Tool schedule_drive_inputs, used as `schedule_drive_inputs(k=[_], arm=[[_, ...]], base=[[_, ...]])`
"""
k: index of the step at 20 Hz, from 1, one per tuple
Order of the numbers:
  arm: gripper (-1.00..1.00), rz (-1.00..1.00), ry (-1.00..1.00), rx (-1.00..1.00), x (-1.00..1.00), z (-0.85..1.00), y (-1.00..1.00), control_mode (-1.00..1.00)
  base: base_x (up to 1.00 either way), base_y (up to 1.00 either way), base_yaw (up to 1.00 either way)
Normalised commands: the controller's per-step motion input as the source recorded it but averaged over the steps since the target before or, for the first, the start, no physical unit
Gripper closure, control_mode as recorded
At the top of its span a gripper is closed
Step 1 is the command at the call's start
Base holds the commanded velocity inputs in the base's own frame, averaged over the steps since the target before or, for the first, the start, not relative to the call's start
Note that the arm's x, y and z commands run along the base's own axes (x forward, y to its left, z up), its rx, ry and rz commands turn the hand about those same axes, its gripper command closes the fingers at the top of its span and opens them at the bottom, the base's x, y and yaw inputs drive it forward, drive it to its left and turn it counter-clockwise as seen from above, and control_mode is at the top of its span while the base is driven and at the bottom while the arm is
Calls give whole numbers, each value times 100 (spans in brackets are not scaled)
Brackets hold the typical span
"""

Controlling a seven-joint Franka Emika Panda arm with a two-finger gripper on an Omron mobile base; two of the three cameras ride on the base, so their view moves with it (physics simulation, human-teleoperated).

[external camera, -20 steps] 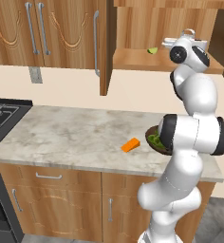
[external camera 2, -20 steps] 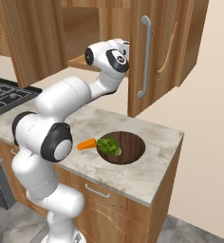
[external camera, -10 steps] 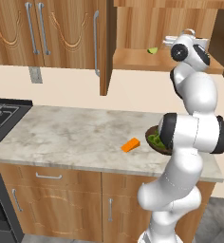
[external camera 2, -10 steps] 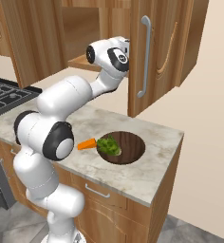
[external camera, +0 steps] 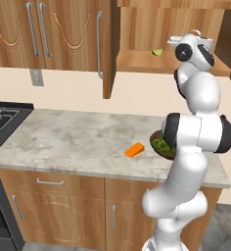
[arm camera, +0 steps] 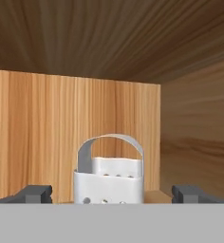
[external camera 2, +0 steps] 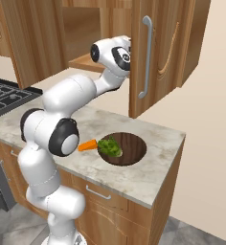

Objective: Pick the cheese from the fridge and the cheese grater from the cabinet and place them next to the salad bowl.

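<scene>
The silver cheese grater [arm camera: 109, 175] stands upright inside the open wooden cabinet [external camera: 171, 61], straight ahead of my gripper [arm camera: 111, 193] in the hand view. Both dark fingertips [arm camera: 35, 193] sit wide apart on either side of it, so the gripper is open and holds nothing. The hand [external camera: 193, 46] reaches into the cabinet at shelf height. An orange cheese wedge [external camera: 135, 149] lies on the marble counter just left of the dark brown salad bowl [external camera 2: 129, 146] with its green leaves. The fridge is out of view.
A small green item [external camera: 157, 52] lies on the cabinet shelf, left of the hand. The open cabinet door [external camera 2: 151, 52] with its silver bar handle hangs right of the arm. A stove [external camera: 2, 120] borders the counter [external camera: 63, 139] on the left.
The hand has pushed a little further into the cabinet toward the back wall. Cheese and bowl have not moved.
</scene>
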Motion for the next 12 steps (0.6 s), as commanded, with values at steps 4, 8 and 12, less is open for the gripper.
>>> schedule_drive_inputs(k=[4,8,12], arm=[[-100,0,5,0,23,1,-31,-100],[-100,0,1,0,4,0,-41,-100],[-100,0,0,0,-4,0,-10,-100]], base=[[0,0,0],[0,0,0],[0,0,0]])
